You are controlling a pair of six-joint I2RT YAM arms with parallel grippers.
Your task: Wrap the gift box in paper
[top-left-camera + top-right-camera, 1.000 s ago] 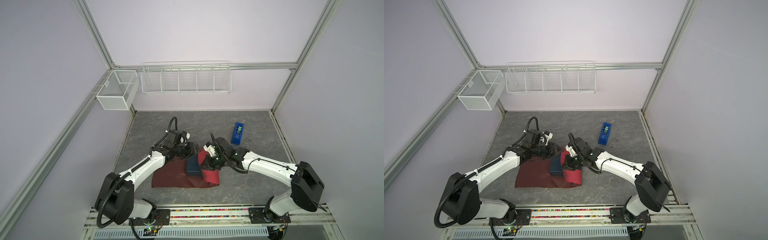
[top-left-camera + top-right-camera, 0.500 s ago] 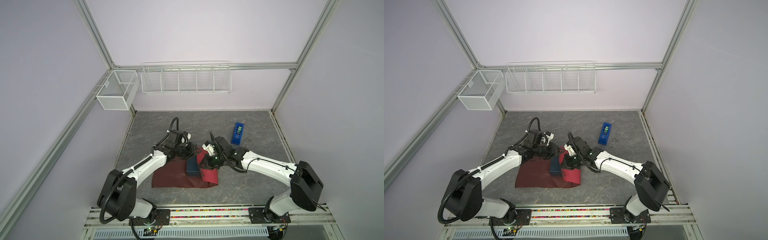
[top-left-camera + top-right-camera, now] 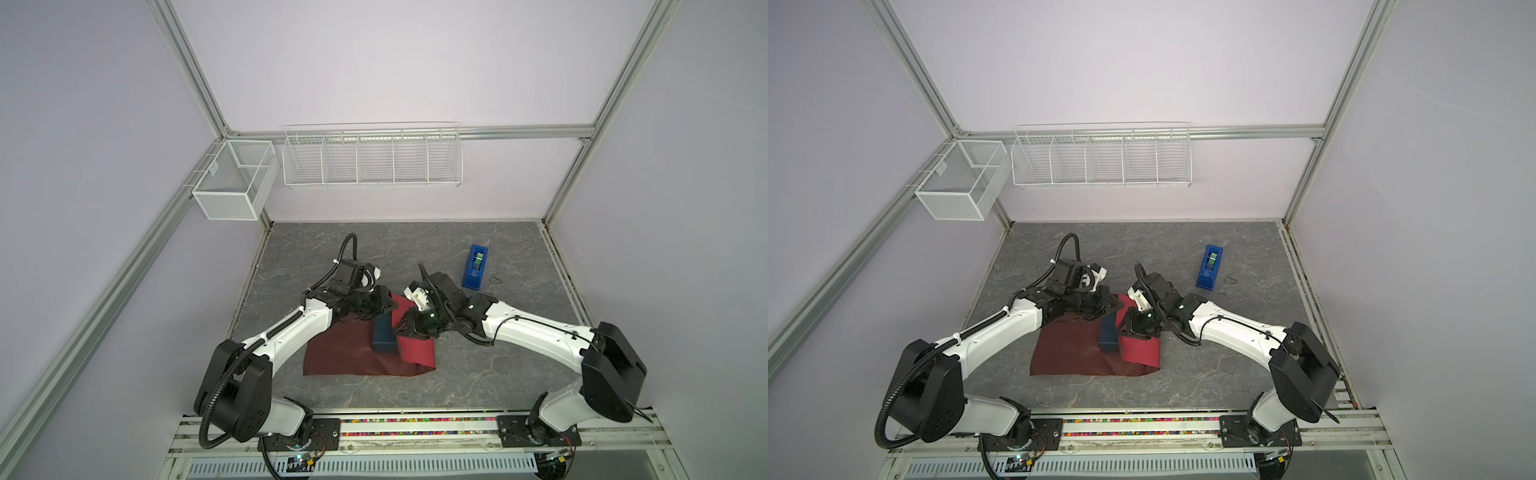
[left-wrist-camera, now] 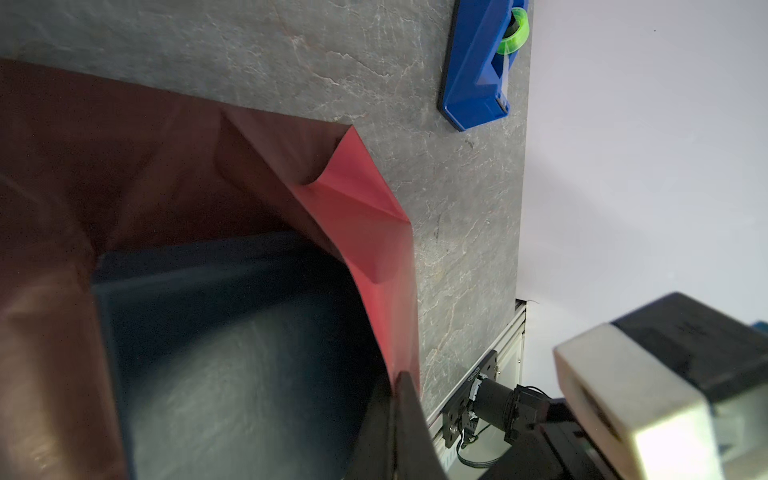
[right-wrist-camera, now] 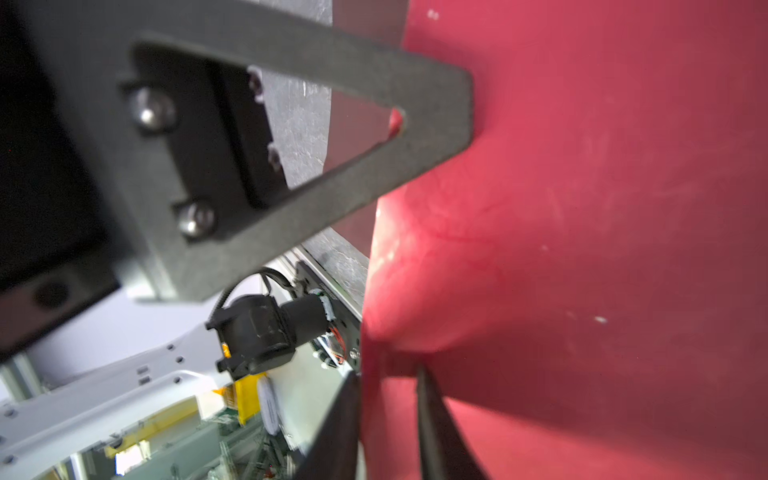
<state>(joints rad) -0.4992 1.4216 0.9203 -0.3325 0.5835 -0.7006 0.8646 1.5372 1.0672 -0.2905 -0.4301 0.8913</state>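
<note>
The dark navy gift box (image 3: pixel 382 338) (image 3: pixel 1108 334) stands on the red-maroon paper (image 3: pixel 340 357) (image 3: pixel 1067 353), whose right side is folded up against it. My left gripper (image 3: pixel 392 309) (image 3: pixel 1119 305) reaches over the box's far end. In the left wrist view the left gripper (image 4: pixel 395 376) is shut on the edge of the raised paper (image 4: pixel 361 199), beside the box (image 4: pixel 228 332). My right gripper (image 3: pixel 401 330) (image 3: pixel 1125 330) is at the box's right side. In the right wrist view the right gripper (image 5: pixel 388 374) has its jaws apart with a fold of paper (image 5: pixel 582 208) between them.
A bright-blue tape dispenser (image 3: pixel 476 267) (image 3: pixel 1209 267) (image 4: pixel 478 66) with a green roll lies at the back right of the grey table. Two white wire baskets (image 3: pixel 372 160) (image 3: pixel 235 180) hang on the back wall and frame. The arms' rail (image 3: pixel 415 426) runs along the front edge.
My left gripper has shut on the paper's raised edge. My right gripper, shut before, has parted its jaws. The box and sheet have stayed in place.
</note>
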